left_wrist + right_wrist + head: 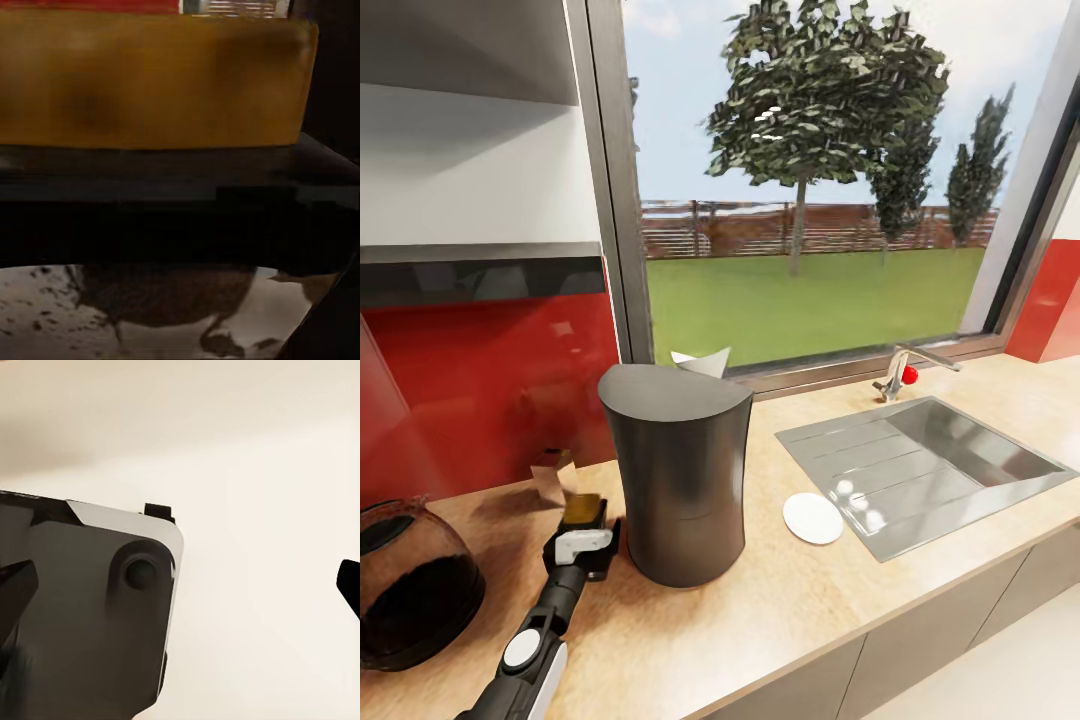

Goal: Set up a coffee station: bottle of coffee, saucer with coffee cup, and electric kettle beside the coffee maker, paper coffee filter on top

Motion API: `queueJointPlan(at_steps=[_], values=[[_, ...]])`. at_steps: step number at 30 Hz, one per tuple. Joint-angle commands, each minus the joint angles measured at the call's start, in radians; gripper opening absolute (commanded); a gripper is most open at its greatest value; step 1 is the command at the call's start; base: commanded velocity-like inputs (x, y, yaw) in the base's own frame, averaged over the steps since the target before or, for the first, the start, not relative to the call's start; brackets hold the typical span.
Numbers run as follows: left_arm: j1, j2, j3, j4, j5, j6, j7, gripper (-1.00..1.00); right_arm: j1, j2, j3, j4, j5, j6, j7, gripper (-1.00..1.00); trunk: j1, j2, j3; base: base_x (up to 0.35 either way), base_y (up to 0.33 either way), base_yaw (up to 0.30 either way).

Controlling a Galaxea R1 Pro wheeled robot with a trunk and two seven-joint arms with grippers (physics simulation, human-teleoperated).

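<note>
The tall dark-grey coffee maker (680,480) stands on the light-wood kitchen countertop (780,610). A white paper coffee filter (702,362) shows at the far edge of its lid; I cannot tell whether it rests on the lid or behind it. The white saucer (813,518) lies bare to its right, by the sink. The electric kettle (410,585) sits at the far left. My left gripper (584,540) is shut on the bottle of coffee (582,508), just left of the coffee maker; its brown-gold cap (150,82) looms close. My right gripper (180,592) hangs open over pale floor. The coffee cup is out of view.
A grey steel sink (930,470) with a tap (900,375) is set into the counter's right part. A red backsplash (480,390) and a large window (810,180) back the counter. A dark-grey slab (480,252) runs along the wall above the kettle.
</note>
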Motion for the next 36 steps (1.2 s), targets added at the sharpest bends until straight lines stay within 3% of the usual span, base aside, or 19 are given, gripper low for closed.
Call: queueJointPlan(at_steps=[1, 26, 36], values=[[-0.001, -0.001, 0.001, 0.000, 0.002, -0.003, -0.001, 1.00, -0.001, 0.000, -0.007, 0.000, 0.010, -0.002, -0.002, 1.00, 0.001, -0.002, -0.002, 0.000, 0.000, 0.000], [-0.001, -0.002, 0.006, -0.004, 0.002, -0.004, 0.001, 1.00, -0.001, 0.000, -0.007, 0.001, 0.010, -0.002, -0.003, 1.00, 0.001, -0.002, -0.002, -0.002, 0.000, 0.000], [-0.001, -0.002, 0.006, -0.004, 0.002, -0.004, 0.001, 1.00, -0.001, 0.000, -0.007, 0.001, 0.010, -0.002, -0.003, 1.00, 0.001, -0.002, -0.002, -0.263, 0.000, 0.000]])
